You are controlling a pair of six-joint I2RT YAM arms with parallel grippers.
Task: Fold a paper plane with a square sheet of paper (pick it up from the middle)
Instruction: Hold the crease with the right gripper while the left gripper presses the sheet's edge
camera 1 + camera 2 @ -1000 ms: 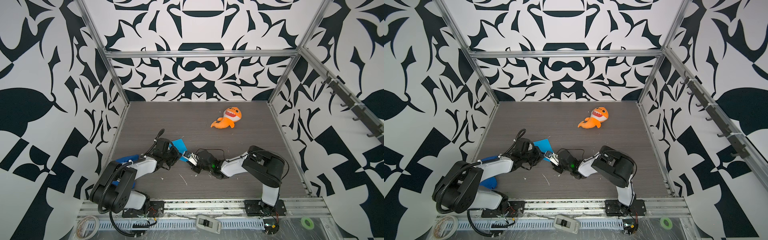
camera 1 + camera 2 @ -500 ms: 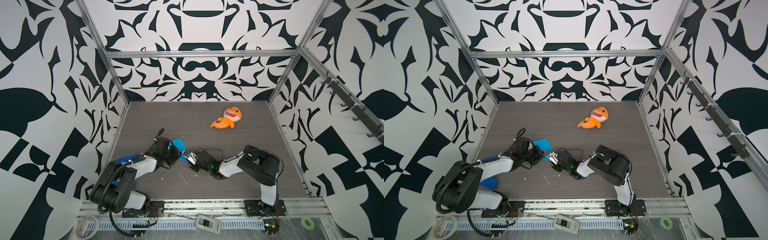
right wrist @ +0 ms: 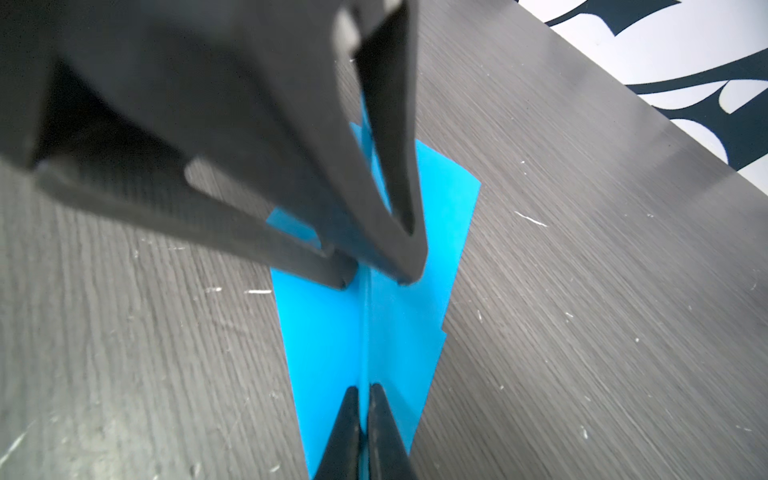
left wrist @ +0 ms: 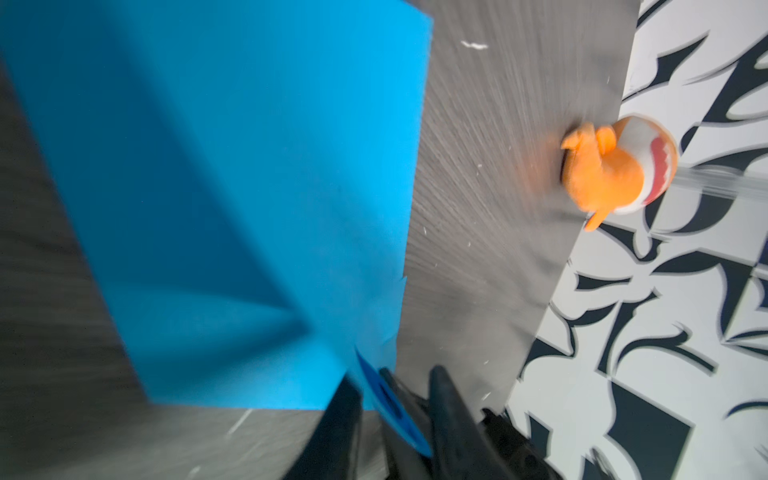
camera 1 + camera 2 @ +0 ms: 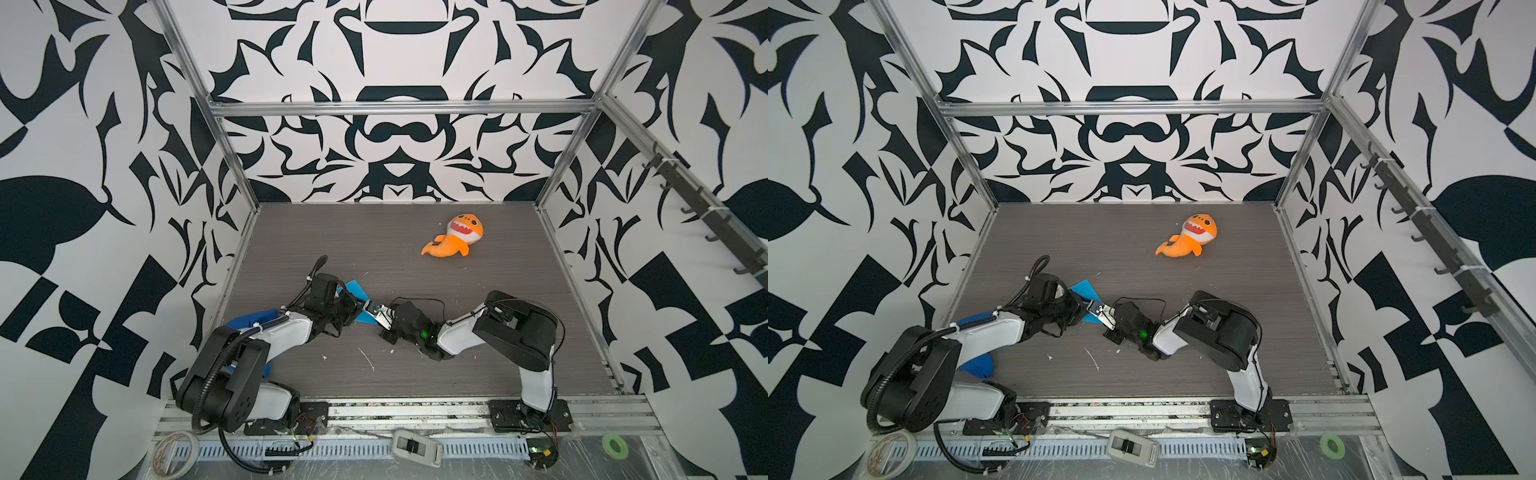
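**Two hands meet at one blue paper**

At the near left, a dark blue disc (image 5: 978,365) lies on the grey worktop (image 5: 415,365), mostly hidden under the left arm. That arm stretches low to the right, and the left hand (image 3: 376,279) sits over the paper (image 5: 354,289), which lies left of the worktop's middle. Its fingers (image 3: 409,266) stand apart, one on each side of the paper's raised centre crease. I cannot tell whether the tips press on the flat flaps.

The paper is folded, with a flap flat on the worktop either side of the upright ridge. It has a small notch in one long edge and tapers towards the right hand.

Just right of it, the right hand (image 3: 365,415) is closed together on the ridge, pinching the crease at the paper's narrow end. The right arm comes in low from the near right, and both top views show the two hands almost touching.

Farther right and towards the far wall, an orange shark (image 5: 455,237) lies on the worktop, well apart from the paper. Off the worktop, at the near right corner, sits a green tape roll (image 5: 615,445).
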